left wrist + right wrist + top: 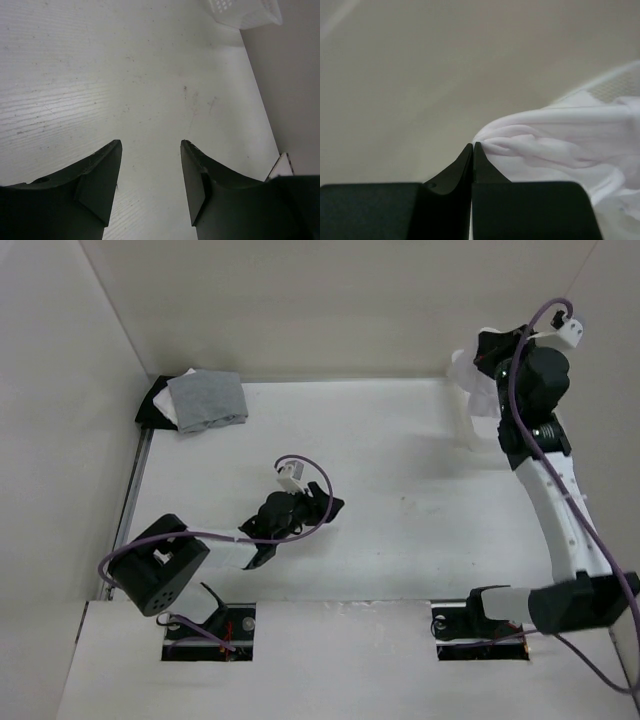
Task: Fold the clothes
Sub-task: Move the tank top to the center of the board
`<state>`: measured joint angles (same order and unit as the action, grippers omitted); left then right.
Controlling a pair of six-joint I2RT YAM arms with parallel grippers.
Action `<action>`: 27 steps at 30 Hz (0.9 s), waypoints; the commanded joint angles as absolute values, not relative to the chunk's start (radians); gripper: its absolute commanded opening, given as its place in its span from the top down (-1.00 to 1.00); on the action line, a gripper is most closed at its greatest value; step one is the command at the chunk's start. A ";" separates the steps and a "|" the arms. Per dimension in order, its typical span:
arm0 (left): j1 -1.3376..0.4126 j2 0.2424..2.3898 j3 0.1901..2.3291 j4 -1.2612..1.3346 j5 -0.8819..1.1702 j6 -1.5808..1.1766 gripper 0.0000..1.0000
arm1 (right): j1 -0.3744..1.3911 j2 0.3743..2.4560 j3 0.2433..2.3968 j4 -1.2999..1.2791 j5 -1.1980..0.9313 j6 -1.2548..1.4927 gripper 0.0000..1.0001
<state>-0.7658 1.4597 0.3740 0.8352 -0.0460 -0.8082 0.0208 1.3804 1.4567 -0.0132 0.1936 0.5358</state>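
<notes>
flat white matte table (400, 460), thin white soft T-shirt-like garment (555, 145) bunched in ropey folds at far-right corner, against white perforated plastic basket (245, 12), basket contents unclear, grey folded cloth (208, 400) overlapping black folded cloth (155, 405) far-left, right gripper (472, 146) fingers pressed together pinching garment's gathered edge, left gripper (150, 145) fingers spread above bare table

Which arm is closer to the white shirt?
Right. The right gripper is shut on the white shirt at its bunched edge; the left gripper hangs open over the table, well apart from it.

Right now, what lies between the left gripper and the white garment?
Nothing but bare table between left gripper and white garment, as the top view shows.
</notes>
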 commanded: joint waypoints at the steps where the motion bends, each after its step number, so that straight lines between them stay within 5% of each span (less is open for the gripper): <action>1: -0.751 1.398 0.357 0.899 -0.044 -0.818 0.03 | 0.163 1.223 1.373 0.075 0.199 0.546 1.00; 9: -0.641 1.154 0.305 0.758 -0.101 -0.863 0.03 | 0.574 1.016 1.287 0.051 0.316 0.465 0.97; 18: -0.408 0.772 0.149 0.464 -0.156 -0.982 0.03 | 0.549 1.274 0.861 0.348 0.114 0.728 0.94; 22: -0.337 0.721 0.147 0.342 -0.179 -0.957 0.02 | 0.453 1.592 0.957 0.416 0.005 0.756 0.75; 27: -0.373 0.822 0.195 0.290 -0.170 -0.881 0.09 | 0.447 1.628 0.985 0.348 0.069 0.712 0.11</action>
